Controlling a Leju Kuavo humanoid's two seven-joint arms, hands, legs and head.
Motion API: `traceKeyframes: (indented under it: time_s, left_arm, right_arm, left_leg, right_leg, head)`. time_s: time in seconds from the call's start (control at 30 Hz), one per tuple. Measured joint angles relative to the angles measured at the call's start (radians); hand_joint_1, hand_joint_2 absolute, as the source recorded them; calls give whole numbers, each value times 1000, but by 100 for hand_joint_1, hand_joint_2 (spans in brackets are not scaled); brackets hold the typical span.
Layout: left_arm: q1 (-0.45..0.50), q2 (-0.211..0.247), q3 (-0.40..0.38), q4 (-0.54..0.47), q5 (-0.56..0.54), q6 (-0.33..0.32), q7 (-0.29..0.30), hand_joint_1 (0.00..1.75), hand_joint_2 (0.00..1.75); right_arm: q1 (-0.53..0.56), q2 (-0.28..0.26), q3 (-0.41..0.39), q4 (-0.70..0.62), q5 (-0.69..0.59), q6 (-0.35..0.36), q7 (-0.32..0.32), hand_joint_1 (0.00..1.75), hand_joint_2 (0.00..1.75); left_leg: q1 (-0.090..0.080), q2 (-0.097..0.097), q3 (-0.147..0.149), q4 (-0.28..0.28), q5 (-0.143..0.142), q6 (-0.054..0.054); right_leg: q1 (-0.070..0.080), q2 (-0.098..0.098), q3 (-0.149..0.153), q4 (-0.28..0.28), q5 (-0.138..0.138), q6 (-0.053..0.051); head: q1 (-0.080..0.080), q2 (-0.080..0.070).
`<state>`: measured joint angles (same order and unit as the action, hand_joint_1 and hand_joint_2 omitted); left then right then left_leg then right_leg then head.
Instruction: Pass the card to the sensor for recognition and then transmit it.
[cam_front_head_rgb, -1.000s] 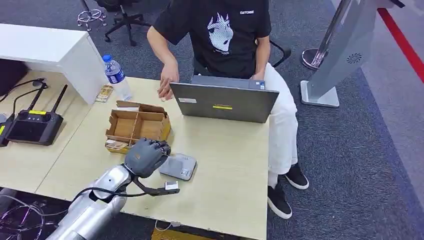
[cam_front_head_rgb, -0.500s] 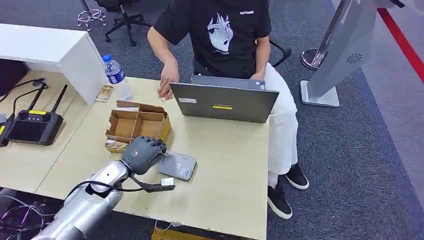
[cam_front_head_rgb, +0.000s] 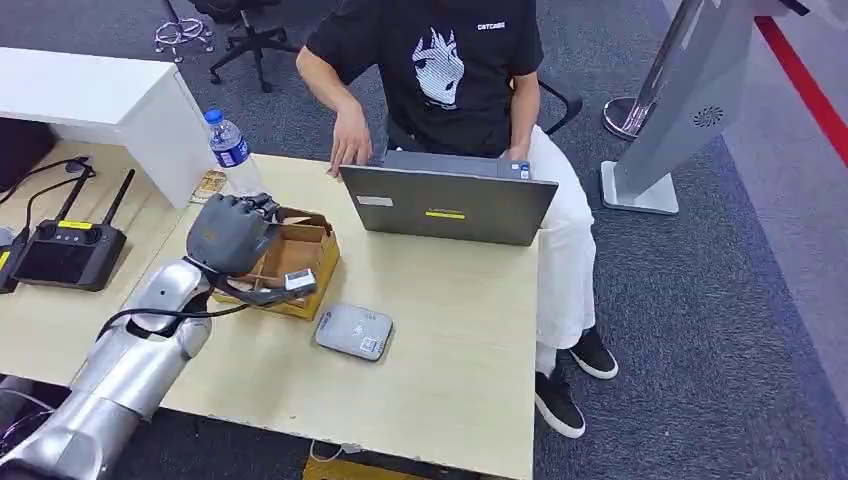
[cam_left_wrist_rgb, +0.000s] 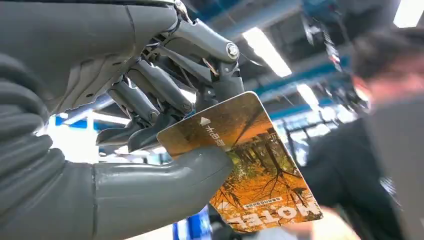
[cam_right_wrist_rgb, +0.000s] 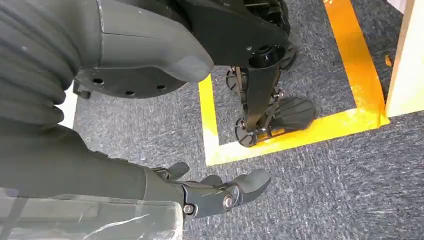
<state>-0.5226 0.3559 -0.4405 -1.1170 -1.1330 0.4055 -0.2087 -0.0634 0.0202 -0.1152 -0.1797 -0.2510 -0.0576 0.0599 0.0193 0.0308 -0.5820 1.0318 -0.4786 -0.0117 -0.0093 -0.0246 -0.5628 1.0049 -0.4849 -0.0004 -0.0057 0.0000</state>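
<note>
Since a second ago my left hand (cam_front_head_rgb: 232, 232) has lifted away from the flat grey sensor (cam_front_head_rgb: 354, 331) and swung up over the cardboard box (cam_front_head_rgb: 290, 260), so the reader now lies below and to the right of the hand, well apart from it. Through the left wrist camera I see the card (cam_left_wrist_rgb: 250, 165) pinched between the thick thumb and the darker fingers (cam_left_wrist_rgb: 150, 95), its free end sticking out past the hand toward the person (cam_front_head_rgb: 450, 70) seated behind the laptop (cam_front_head_rgb: 450, 205). I judge the recognition step done and the handover left: the card is not yet in anyone's hand. It is a thin, stiff, glossy rectangle with rounded corners, printed with orange autumn trees. By contrast, the sensor is a smooth rounded slab on the pale wood-grain surface (cam_front_head_rgb: 450, 340), and the box is matte corrugated board with dividers. My right hand (cam_right_wrist_rgb: 220, 192) hangs over the carpet, fingers loosely apart, holding nothing.
</note>
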Motion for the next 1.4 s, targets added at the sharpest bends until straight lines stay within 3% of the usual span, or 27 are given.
traceKeyframes:
  time_s: [0.43, 0.9, 0.93, 0.97, 1.0, 1.2, 1.4]
  left_arm:
    - [-23, -3, 144, 11, 9, 66, -14, 175, 175]
    - [-12, -13, 183, 15, 2, 108, -42, 175, 175]
    - [-8, -16, 186, 15, 1, 109, -45, 161, 175]
    - [-4, -18, 188, 15, 0, 110, -46, 31, 175]
    - [-1, -20, 188, 15, -1, 112, -47, 0, 175]
    - [31, -29, 194, -5, 7, 132, -58, 0, 175]
    - [117, -32, 196, -57, 70, 86, -118, 0, 175]
  right_arm:
    - [-1, 1, 0, 1, 14, -2, 1, 0, 175]
    - [-1, 3, 0, 1, 14, -3, 1, 0, 175]
    - [-1, 3, 0, 1, 15, -3, 1, 0, 175]
    - [-1, 3, 0, 1, 15, -3, 1, 0, 175]
    - [-1, 3, 0, 1, 15, -3, 1, 0, 175]
    - [-2, 3, 0, 1, 14, -5, 1, 0, 175]
    - [0, 5, 0, 1, 9, -6, 0, 0, 175]
  left_leg:
    - [0, 0, 0, 0, 0, 0]
    - [0, 0, 0, 0, 0, 0]
    - [0, 0, 0, 0, 0, 0]
    - [0, 0, 0, 0, 0, 0]
    - [0, 0, 0, 0, 0, 0]
    - [0, 0, -1, 0, 0, 0]
    - [0, 0, -1, 0, 0, 0]
  right_leg:
    - [0, 0, 0, 0, 0, 0]
    - [0, -1, 0, 0, 0, 0]
    - [0, 0, 0, 0, 0, 0]
    - [0, 0, 0, 0, 0, 0]
    - [0, 0, 0, 0, 0, 0]
    - [0, 0, 0, 0, 0, 0]
    - [0, 0, -1, 0, 0, 0]
  head:
    - [0, 0]
    - [0, 0]
    - [0, 0]
    - [0, 0]
    - [0, 0]
    - [0, 0]
    - [0, 0]
